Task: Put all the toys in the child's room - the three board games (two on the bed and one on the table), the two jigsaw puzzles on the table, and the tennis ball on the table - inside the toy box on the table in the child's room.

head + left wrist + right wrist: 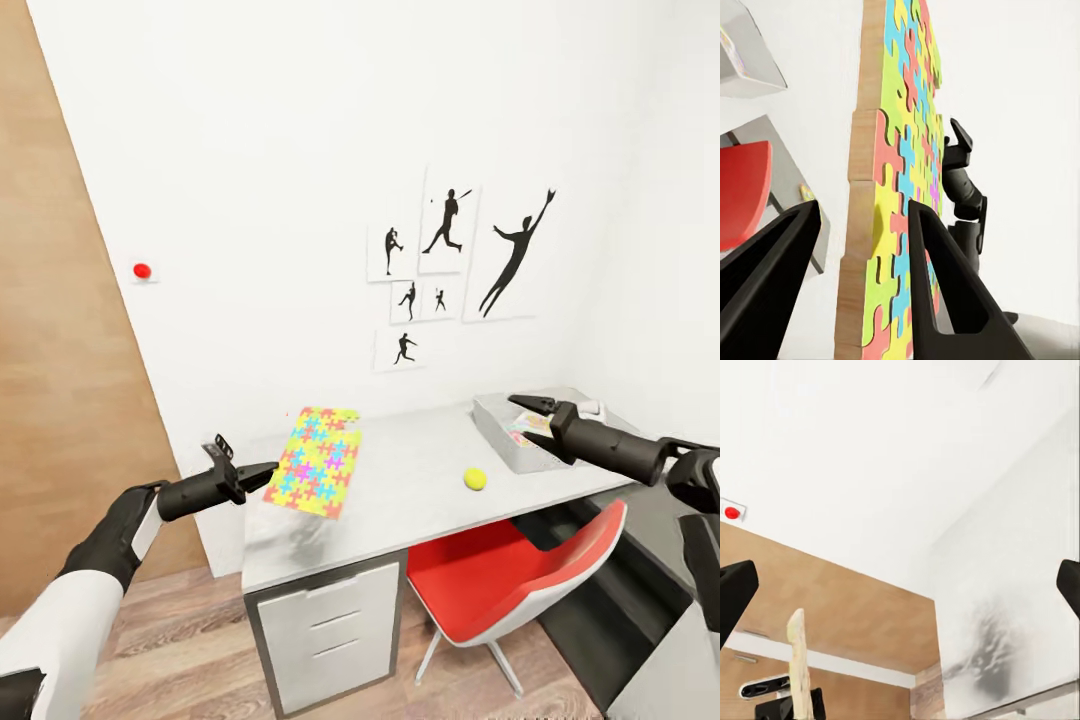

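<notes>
The table (420, 480) stands against the white wall, with the toy box (505, 440) at its far right end holding a printed item, and the right gripper (532, 405) hovers in front of that box with its fingers spread wide and nothing between them. The jigsaw puzzle (316, 460) is lifted off the tabletop above the left end and tilted, its light-brown edge lying between the two fingers (945, 292) of the left gripper (268, 470), which are clamped on it. The tennis ball (475, 479) rests on the tabletop between puzzle and box, clear of both grippers.
</notes>
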